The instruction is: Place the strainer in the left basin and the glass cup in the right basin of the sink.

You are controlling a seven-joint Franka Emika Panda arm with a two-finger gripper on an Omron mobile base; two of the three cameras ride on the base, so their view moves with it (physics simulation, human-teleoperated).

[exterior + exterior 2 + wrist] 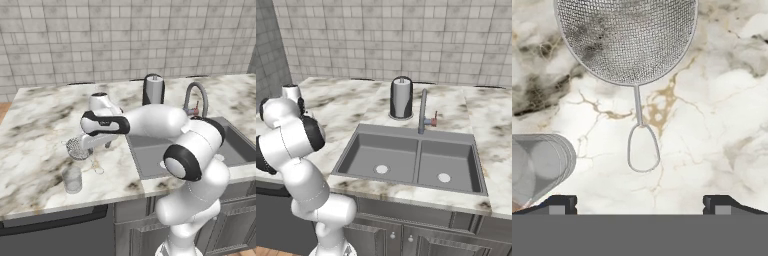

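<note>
The strainer lies on the marble counter, left of the sink. It is a round bowl of fine silvery wire mesh with a thin rim; the mesh looks darker on one side. A straight thin wire stem runs from the rim and ends in a small teardrop loop lying flat on the marble. In the left base view the strainer sits just beside the arm's hand, with the cup near it, closer to the counter's front edge.

The cup is a clear, colourless tumbler without a handle, standing upright, apart from the strainer's loop.

The gripper hangs above the handle loop with its fingers spread wide, one tip at each side of the hand view, holding nothing.

The left basin and right basin are dark grey, each with a white drain. A dark canister stands to the left of the faucet
</note>
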